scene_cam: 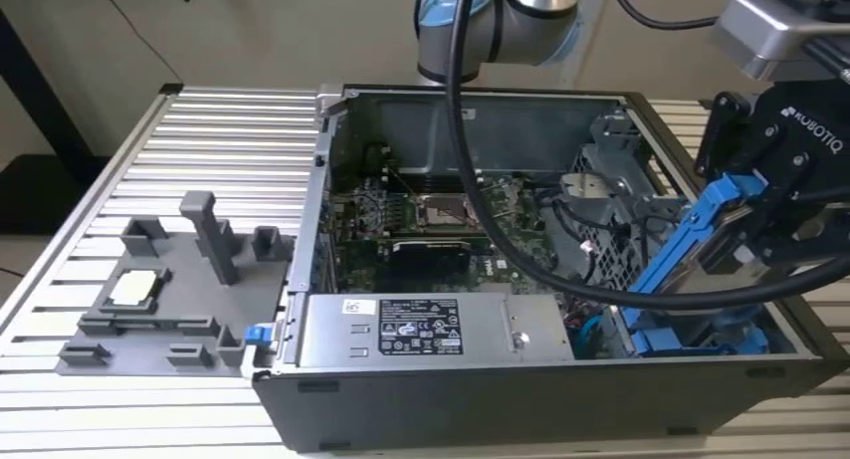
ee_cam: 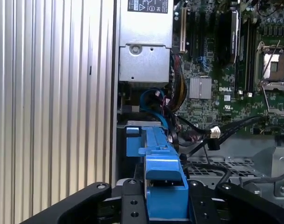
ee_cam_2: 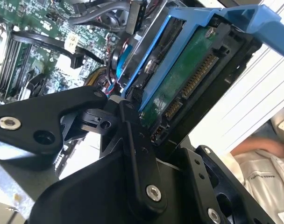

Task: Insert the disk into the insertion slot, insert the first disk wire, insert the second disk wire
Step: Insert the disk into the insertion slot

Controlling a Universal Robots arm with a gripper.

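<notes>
Our gripper is shut tight on the disk. One finger is on each side of its blue frame, and in the first wrist view the fingers squeeze the frame from both sides. We think the grip is on the top end so the low end is free to go in first.

The disk is not flat. It leans, with its high end up at the gripper, above the top edge of the computer case. Its low end points down into the case. In the second wrist view we see the green board and the plug row on the disk, turned away from the case floor. That may be so the wires can reach it.

The insertion slot sits in the corner of the case, just under the leaning disk. We cannot tell if the low end touches the slot yet. The disk is not all the way in.

The grey power box lies along the same wall of the case, beside the slot. A thick black cable hangs across the middle of the case.
</notes>
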